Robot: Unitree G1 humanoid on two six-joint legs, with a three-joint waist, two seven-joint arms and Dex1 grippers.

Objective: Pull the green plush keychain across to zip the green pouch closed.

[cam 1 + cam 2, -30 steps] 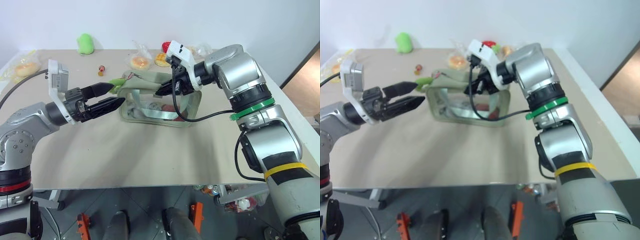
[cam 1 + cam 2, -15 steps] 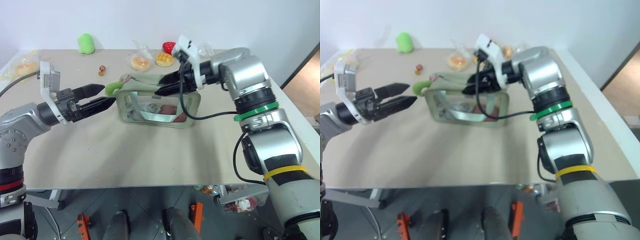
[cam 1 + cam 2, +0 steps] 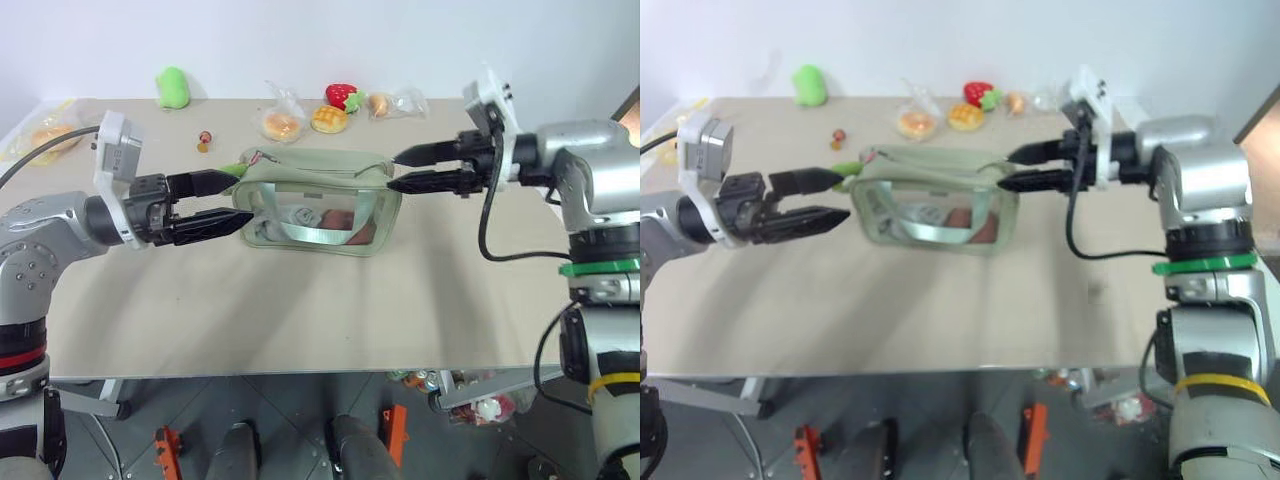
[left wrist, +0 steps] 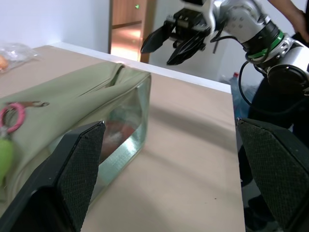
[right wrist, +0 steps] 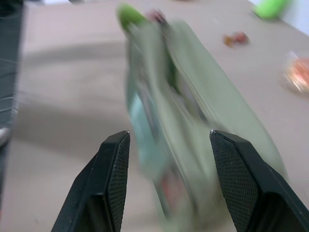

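Left gripper (image 3: pixel 236 200), fingers spread and empty, sits centre-left in the left eye view; right gripper (image 3: pixel 397 170), parted and empty, upper right. Green pouch (image 3: pixel 318 203) lies centre, long axis left–right. Left wrist view: green plush keychain (image 4: pixel 5 155) at the left edge.

Green pouch (image 3: pixel 318 200) upright, unzipped; green plush keychain (image 3: pixel 232 167) at its left end.
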